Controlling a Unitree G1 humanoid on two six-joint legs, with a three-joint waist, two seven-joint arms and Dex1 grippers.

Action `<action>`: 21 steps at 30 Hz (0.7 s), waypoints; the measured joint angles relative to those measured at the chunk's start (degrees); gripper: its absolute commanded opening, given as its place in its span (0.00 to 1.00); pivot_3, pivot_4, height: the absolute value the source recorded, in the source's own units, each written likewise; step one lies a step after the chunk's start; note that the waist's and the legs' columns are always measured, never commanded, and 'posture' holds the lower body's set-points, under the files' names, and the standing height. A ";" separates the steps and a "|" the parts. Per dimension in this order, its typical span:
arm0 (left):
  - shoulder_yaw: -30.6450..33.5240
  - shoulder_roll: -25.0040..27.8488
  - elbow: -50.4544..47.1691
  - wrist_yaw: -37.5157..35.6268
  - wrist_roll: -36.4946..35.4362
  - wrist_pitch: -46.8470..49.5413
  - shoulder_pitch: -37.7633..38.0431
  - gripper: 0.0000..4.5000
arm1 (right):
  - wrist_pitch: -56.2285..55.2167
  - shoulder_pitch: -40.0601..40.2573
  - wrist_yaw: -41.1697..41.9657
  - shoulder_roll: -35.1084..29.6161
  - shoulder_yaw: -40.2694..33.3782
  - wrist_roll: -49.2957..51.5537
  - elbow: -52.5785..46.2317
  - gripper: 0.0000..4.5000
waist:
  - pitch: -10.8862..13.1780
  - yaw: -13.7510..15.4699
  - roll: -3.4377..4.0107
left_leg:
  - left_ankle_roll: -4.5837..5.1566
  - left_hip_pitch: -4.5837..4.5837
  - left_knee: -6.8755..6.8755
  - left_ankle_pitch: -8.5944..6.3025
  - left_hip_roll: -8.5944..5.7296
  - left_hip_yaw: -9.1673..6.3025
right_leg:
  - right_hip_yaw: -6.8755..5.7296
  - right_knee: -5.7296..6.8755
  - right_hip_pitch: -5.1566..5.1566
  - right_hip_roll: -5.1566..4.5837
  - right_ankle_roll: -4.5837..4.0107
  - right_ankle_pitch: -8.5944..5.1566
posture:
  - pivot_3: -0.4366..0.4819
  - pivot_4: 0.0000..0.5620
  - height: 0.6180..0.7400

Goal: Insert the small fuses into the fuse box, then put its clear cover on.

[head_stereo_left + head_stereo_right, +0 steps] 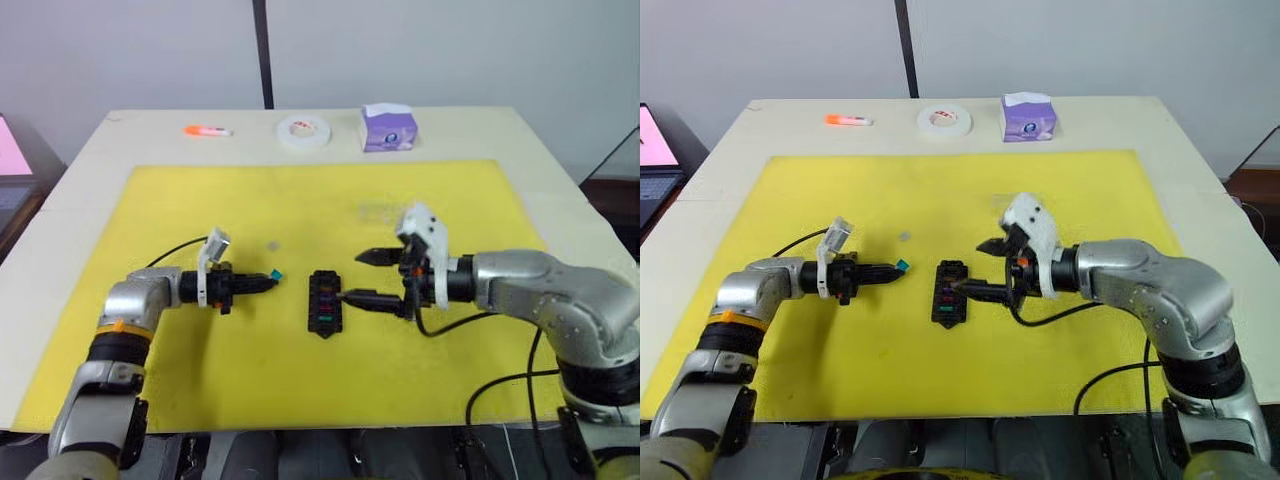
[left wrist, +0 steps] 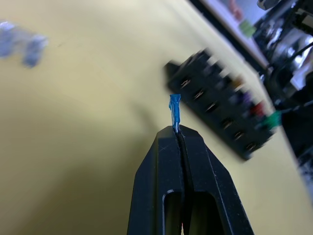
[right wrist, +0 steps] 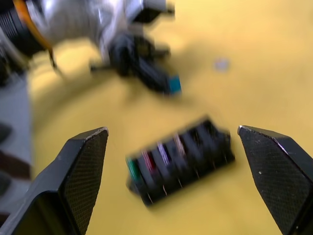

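No writing is legible. The small black slotted plastic fuse box (image 1: 324, 301) lies on the yellow mat (image 1: 200, 200). Left of it, the left gripper (image 1: 272, 279) pinches a tiny teal blade fuse (image 2: 174, 108). Right of it, the right gripper (image 1: 362, 276) is spread wide.

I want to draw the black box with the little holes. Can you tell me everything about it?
The fuse box is a small black block that looks like plastic, lying flat on the yellow mat between the two grippers. It has one row of narrow slots. Some hold small coloured fuses, green, red and purple among them; other slots look empty. The left gripper holds a teal fuse just beside it, not touching. The right gripper's open fingers are raised to one side, not touching the box.
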 measured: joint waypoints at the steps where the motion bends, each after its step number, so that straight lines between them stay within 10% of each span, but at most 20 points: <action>1: 1.01 -0.12 -2.81 1.29 -1.69 1.80 0.40 0.00 | 0.88 -1.09 -0.64 0.87 -1.39 1.72 1.26 1.00 | 0.01 0.04 -0.01 | 0.00 0.00 0.00 0.00 0.00 -0.03 | -0.03 0.01 0.00 0.01 0.00 0.00 | 0.48 0.27 1.00; 11: 13.13 -5.90 -23.05 19.01 -22.33 16.69 -2.91 0.00 | 6.45 -10.66 -4.99 5.50 -5.36 11.63 13.25 1.00 | 0.03 0.03 -0.02 | 0.00 -0.01 0.00 0.00 -0.02 -0.04 | -0.04 0.01 0.01 0.03 0.04 0.01 | 0.48 0.27 1.00; 17: 14.13 -8.04 -26.75 25.52 -29.29 18.44 -7.64 0.00 | 7.99 -17.55 -10.10 9.69 -7.51 16.56 19.63 0.66 | 0.04 -0.15 -0.02 | 0.00 -0.01 -0.02 0.00 -0.01 -0.05 | -0.04 0.02 -0.01 0.09 0.04 0.02 | 0.48 0.27 1.00; 21: 12.84 -7.32 -27.58 26.33 -30.47 17.80 -8.55 0.00 | 8.51 -19.57 -12.76 9.66 -9.59 21.04 22.38 0.66 | 0.04 -0.15 -0.02 | 0.00 -0.02 -0.04 0.00 -0.01 -0.04 | -0.03 -0.01 -0.01 0.08 0.04 0.01 | 0.48 0.27 1.00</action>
